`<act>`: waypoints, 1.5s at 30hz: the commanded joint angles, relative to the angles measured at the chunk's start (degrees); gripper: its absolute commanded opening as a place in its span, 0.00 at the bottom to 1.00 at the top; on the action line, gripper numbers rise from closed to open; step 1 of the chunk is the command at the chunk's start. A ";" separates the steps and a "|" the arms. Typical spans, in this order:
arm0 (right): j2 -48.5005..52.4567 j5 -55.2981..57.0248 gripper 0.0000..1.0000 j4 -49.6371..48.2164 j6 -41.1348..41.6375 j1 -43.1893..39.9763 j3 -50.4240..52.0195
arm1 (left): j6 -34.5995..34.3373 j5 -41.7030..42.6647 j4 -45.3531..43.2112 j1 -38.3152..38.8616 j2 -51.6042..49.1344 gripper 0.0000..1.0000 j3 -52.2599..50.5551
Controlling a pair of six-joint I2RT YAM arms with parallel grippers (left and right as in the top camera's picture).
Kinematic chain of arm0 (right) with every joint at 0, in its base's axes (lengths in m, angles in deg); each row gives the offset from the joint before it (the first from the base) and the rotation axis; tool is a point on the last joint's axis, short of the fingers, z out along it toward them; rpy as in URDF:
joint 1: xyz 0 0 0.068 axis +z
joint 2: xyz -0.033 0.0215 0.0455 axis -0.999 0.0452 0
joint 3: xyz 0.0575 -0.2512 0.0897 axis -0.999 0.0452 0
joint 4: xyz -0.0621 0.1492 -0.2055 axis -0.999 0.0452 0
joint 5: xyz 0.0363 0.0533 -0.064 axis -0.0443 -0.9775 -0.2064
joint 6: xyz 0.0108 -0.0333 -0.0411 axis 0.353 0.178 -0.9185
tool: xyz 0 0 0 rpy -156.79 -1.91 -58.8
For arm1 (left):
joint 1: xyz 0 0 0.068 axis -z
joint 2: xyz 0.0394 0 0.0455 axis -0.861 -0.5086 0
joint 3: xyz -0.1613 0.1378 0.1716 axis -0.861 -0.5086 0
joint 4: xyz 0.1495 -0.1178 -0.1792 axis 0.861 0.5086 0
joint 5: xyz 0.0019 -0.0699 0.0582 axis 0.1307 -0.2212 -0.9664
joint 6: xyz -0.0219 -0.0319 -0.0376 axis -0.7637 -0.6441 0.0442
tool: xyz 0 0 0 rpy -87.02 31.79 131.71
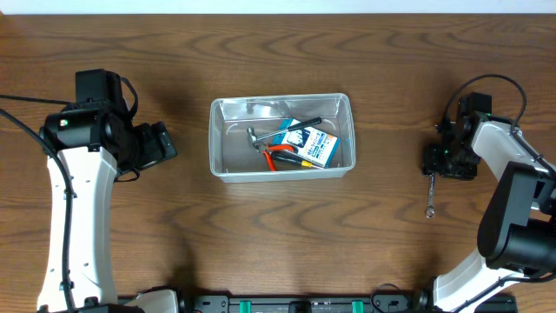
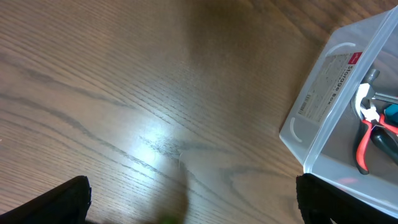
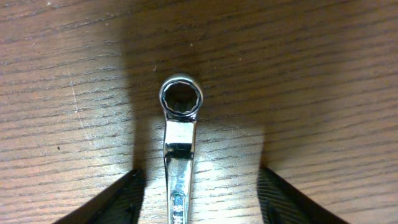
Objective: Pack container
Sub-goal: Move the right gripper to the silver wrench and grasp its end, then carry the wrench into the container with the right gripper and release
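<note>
The clear plastic container [image 1: 281, 136] sits in the middle of the table; it holds red-handled pliers [image 1: 282, 156], a small blue-and-white box [image 1: 310, 145] and a metal tool. Its corner also shows in the left wrist view [image 2: 329, 99]. A silver wrench [image 1: 429, 195] lies flat on the table at the right. My right gripper [image 1: 450, 163] is open, low over the wrench, its fingers on either side of the shaft [image 3: 177, 162] without touching it. My left gripper [image 1: 161, 144] is open and empty, left of the container over bare wood.
The table is dark brown wood [image 1: 278, 252]. The two arm bases stand at the front edge. A label shows through the container wall [image 2: 326, 87].
</note>
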 commanded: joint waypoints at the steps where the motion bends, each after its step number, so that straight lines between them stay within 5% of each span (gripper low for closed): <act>1: 2.99 2.32 0.55 0.04 0.13 -0.31 1.03 | 1.01 -0.09 0.22 0.02 0.59 0.98 0.63; 20: 2.69 1.36 0.06 0.26 0.13 2.29 0.81 | 1.01 -0.09 0.20 0.02 0.59 0.98 0.63; 27: -1.92 -2.75 0.08 6.84 -1.29 5.57 -7.02 | 1.25 -0.09 0.20 0.02 0.59 0.98 0.63; 38: -9.33 -10.43 0.01 22.10 -18.29 24.55 -40.28 | 1.25 -0.09 0.20 0.02 0.59 0.98 0.63; 45: -6.16 -12.11 0.01 19.41 -28.52 40.30 -40.87 | 1.25 -0.09 0.20 0.02 0.59 0.98 0.63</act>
